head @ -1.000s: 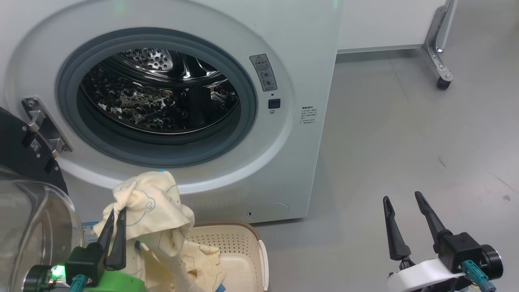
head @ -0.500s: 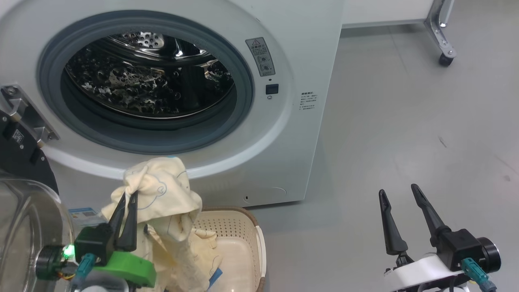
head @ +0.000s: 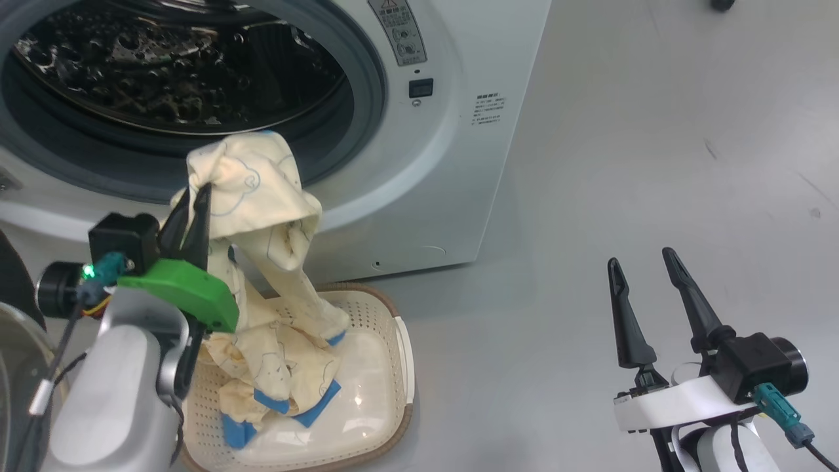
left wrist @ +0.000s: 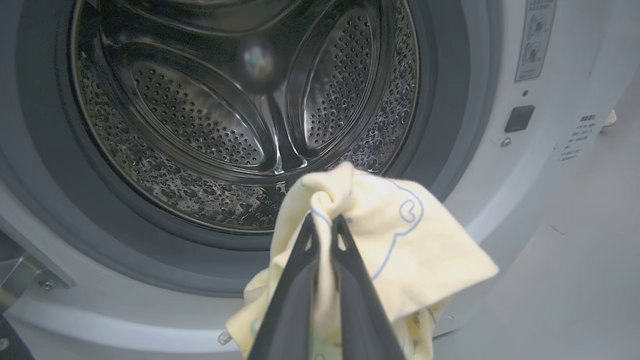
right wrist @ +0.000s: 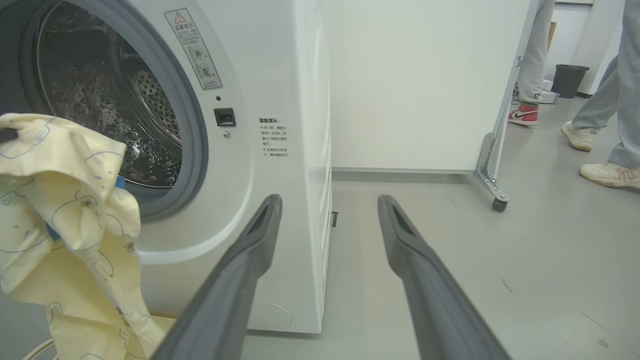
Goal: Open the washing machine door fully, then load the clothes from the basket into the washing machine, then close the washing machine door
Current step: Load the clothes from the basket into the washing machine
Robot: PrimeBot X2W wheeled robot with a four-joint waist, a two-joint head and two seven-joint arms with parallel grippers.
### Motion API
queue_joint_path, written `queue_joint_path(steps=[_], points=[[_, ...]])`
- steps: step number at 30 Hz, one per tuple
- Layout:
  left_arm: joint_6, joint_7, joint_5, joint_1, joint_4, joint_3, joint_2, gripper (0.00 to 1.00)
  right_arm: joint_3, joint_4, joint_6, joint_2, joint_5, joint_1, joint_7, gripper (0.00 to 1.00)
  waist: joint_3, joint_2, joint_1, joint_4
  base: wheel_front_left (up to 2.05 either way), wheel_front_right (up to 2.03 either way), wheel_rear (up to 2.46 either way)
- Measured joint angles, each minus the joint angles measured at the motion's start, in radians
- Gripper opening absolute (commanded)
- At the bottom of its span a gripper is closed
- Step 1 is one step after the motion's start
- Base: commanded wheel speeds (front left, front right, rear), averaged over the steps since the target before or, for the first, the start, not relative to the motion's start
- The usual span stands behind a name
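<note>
The white washing machine (head: 459,164) stands open, its steel drum (left wrist: 210,115) in full sight. A dark edge of the washing machine door (head: 10,282) sits at the far left. My left gripper (head: 196,190) is shut on a pale-yellow garment (head: 262,190) with blue line prints, lifted in front of the lower grey gasket (left wrist: 200,270). The garment hangs down into the cream basket (head: 393,321), where more yellow clothes (head: 275,367) and blue cloth (head: 314,403) lie. My right gripper (head: 640,257) is open and holds nothing, over the floor to the right.
Grey floor (head: 655,131) stretches to the right of the machine. A white panel on a caster foot (right wrist: 495,202) stands behind it. People's legs and shoes (right wrist: 605,170) and a dark bin (right wrist: 570,80) are at the far right.
The head camera has tipped downward. My left gripper has carried the garment forward, to in front of the lower gasket. The right gripper stays open.
</note>
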Motion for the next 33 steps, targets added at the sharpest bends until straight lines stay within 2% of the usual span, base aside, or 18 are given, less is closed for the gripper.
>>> queue_joint_path(steps=[5, 19, 25, 33], points=[[-0.029, 0.095, -0.042, -0.124, 0.071, 0.026, 0.012, 0.0, 0.009, -0.012, 0.0, 0.0, 0.022, -0.036, 0.0, 1.0, 0.066, 0.0, 0.0, -0.025, 0.0, 0.0, 0.0], [-0.07, 0.382, -0.067, -0.464, 0.187, 0.083, 0.185, 0.0, 0.045, -0.048, -0.004, -0.001, 0.088, -0.138, 0.0, 1.0, 0.27, 0.0, 0.0001, -0.124, 0.0, 0.0, 0.0], [-0.075, 0.424, -0.065, -0.587, 0.188, 0.096, 0.241, 0.0, 0.062, -0.058, -0.004, -0.001, 0.116, -0.185, 0.0, 1.0, 0.351, 0.0, 0.0001, -0.172, 0.0, 0.0, 0.0], [-0.082, 0.387, -0.014, -0.721, 0.176, 0.109, 0.32, 0.0, 0.087, -0.057, -0.004, -0.001, 0.148, -0.229, 0.0, 1.0, 0.441, 0.0, 0.0001, -0.236, 0.0, 0.0, 0.0]])
